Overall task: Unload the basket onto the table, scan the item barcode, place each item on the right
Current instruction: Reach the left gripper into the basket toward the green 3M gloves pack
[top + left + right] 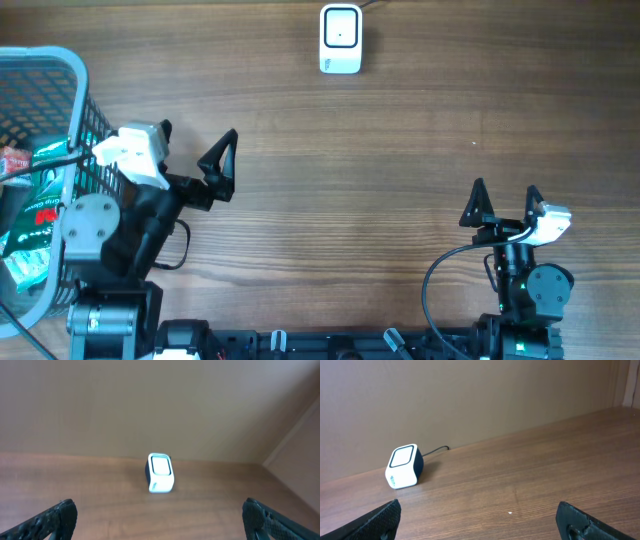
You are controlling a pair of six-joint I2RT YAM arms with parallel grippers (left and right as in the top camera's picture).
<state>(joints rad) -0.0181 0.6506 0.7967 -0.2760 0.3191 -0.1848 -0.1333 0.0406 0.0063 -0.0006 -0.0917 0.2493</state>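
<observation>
The scanner, a small white box with a dark-rimmed window, sits at the far edge of the tabletop, about midway across. Its cable trails off behind it toward the wall. At the left edge stands a blue wire basket with goods in it: a green packet with red print shows through the mesh, and there is something red and white above it that I cannot make out. Nothing from the basket is out on the wood.

The left fingers hang just beside the basket's right wall, spread wide with nothing between them. From the left wrist view the two dark tips frame the scanner, which faces them from well across the tabletop. The right fingers are about midway between the front and far edges on the right side, well apart from the basket, also released and holding nothing. In the right wrist view their tips sit low in the corners, with the scanner off to the left by the wall.
</observation>
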